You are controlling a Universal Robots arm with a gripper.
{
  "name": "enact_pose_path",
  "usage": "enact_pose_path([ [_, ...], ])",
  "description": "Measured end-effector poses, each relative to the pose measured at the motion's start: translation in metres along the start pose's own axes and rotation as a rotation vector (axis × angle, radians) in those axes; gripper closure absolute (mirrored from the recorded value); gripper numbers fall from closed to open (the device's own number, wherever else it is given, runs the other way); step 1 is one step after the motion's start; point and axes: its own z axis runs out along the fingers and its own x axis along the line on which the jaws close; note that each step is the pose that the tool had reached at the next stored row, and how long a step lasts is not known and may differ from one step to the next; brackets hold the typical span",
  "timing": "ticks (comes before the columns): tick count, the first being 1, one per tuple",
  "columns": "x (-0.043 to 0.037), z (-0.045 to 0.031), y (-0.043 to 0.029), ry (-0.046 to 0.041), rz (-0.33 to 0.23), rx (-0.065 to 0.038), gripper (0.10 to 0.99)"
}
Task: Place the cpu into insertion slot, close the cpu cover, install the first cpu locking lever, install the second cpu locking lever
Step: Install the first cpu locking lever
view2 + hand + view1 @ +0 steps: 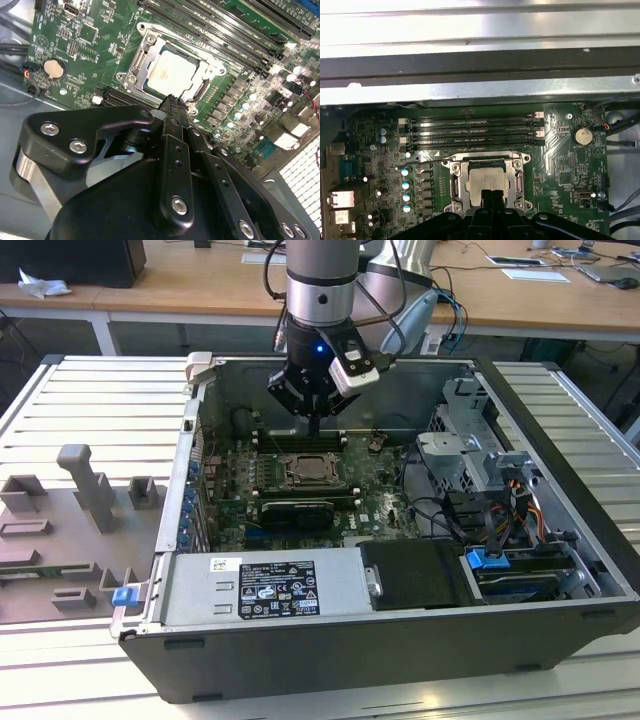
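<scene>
Item 1 – gripper: fingers pressed together into one narrow black blade, nothing between them. Tip hangs well above the socket; in the exterior view the gripper sits over the board's far half, above the socket.

Item 2 – cpu: pale metal square, seated flat inside the insertion slot. Placement step looks done. Also seen in first wrist view, cpu, partly behind the fingertips.

Item 3 – cpu cover: silver frame w/ big window appears laid down around the chip; chip face shows through the window. Can't tell if fully flush.

Item 4 – locking levers: a thin wire lever runs out from the socket's edge toward the row of pale capacitors, looks unlatched. Second lever: can't make out.

Item 5 – memory slots: long black rows just beyond the socket, on the side away from the gripper.

Item 6 – coin battery: near the socket, apart from it.

Risks (judgement): tip above chip face – a low pass could scrape it or the cover. Thin lever may slip off the closed fingers and spring back. Cover not flush = lever won't hook, pins under strain.
</scene>
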Motion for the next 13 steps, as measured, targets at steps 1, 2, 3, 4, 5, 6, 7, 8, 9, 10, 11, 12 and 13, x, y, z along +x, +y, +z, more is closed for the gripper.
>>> enact_pose_path([
  [1,0.0005,0.0001,0.0,0.0001,-0.007,-0.001,0.98],
  [2,0.0034,0.0003,0.0,0.0,-0.016,-0.003,0.98],
  [3,0.0053,0.0002,-0.0002,0.0002,-0.017,-0.003,0.98],
  [4,0.0069,0.0002,-0.0002,0.0003,-0.018,-0.003,0.98],
  [5,0.011,0.0001,-0.0004,0.0003,-0.019,-0.003,0.98],
  [6,0.0148,0.0001,-0.0005,0.0002,-0.02,-0.003,0.98],
  [7,0.0188,0.0,-0.0006,0.0002,-0.02,-0.003,0.98],
  [8,0.0242,-0.0001,-0.0008,0.0002,-0.021,-0.004,0.98],
  [9,0.0283,-0.0001,-0.0009,0.0002,-0.021,-0.004,0.98],
  [10,0.0327,-0.0001,-0.0011,0.0001,-0.022,-0.004,0.98],
  [11,0.0353,-0.0001,-0.0012,0.0001,-0.023,-0.004,0.98],
  [12,0.0382,0.0,-0.0013,0.0002,-0.023,-0.004,0.98],
  [13,0.0428,0.0002,-0.0015,0.0002,-0.024,-0.005,0.98],
])
